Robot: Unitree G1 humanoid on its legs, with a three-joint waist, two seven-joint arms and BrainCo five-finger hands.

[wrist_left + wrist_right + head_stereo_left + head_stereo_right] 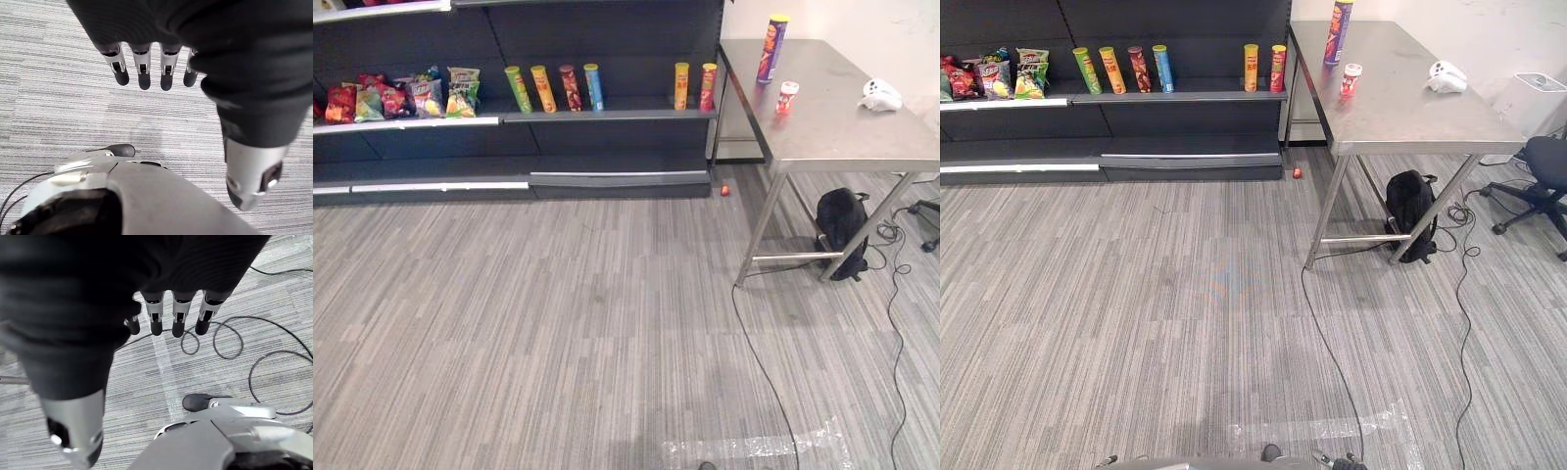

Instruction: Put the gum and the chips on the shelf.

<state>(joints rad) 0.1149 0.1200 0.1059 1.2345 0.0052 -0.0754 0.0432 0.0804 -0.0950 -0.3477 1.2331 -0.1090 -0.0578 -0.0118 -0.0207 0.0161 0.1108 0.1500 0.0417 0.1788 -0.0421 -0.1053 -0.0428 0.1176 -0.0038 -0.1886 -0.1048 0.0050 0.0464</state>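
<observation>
Left eye view: chips can (771,49), gum tub (787,98) upright on table (832,127). Likely light, rigid, slick; grip mid-body. Meanwhile left hand (143,73), right hand (178,318) hang slack, empty.

Print on the chip cans (544,88) and bags (462,91) looks too small to read

Purple chips can (771,48) and small gum tub (787,97) — upright on table (842,132)
</observation>
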